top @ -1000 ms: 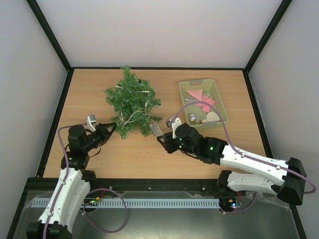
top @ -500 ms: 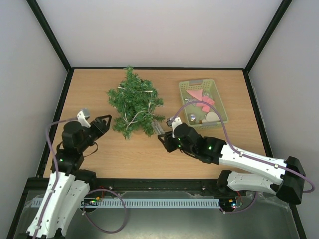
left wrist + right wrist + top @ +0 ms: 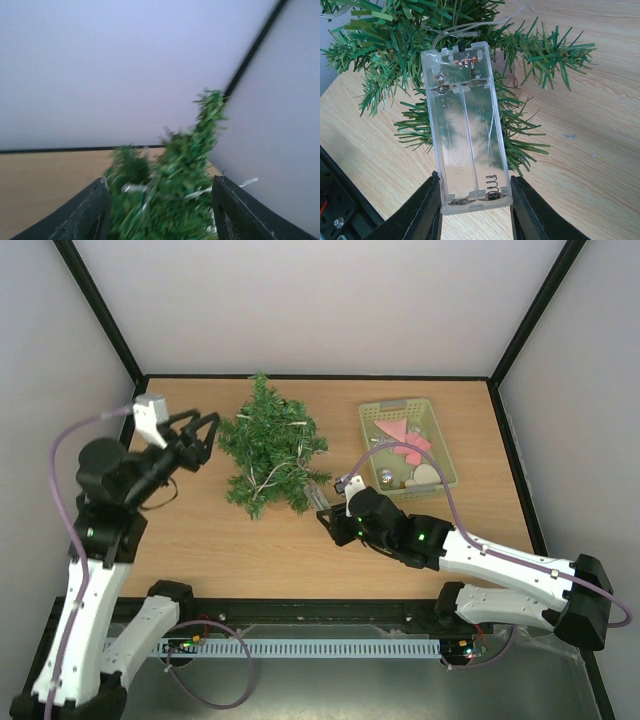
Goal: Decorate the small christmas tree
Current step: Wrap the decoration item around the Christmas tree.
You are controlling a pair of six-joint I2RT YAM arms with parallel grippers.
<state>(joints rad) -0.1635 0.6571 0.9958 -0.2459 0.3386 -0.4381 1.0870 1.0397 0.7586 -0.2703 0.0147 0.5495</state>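
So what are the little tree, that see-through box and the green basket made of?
The small christmas tree: plastic needles by the look, since they are flat, matt green strips. The see-through box: clear, glossy hard plastic with metal springs and contacts inside, so likely a battery holder. The green basket: probably moulded plastic, pale and matt.
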